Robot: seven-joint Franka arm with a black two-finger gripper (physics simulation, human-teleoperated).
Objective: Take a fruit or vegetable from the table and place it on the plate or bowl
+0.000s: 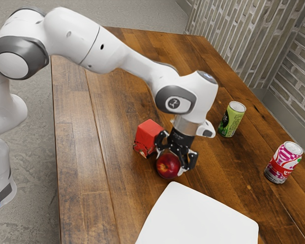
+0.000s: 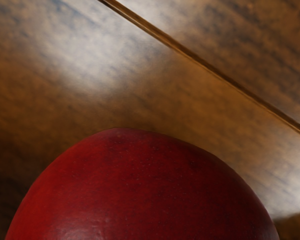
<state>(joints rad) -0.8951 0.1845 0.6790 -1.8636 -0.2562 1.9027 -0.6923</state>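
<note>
Pale brick walls (image 1: 295,66) and a grey floor surround the brown plank-wood table (image 1: 101,127). It looks smooth and level, so a dropped round thing would likely roll. A flat white square plate (image 1: 203,218) lies near. Just short of it, the glossy red apple (image 1: 166,165) is pinched between the black jaws. It is probably firm, fairly light and slippery, best gripped across its widest middle.
</note>
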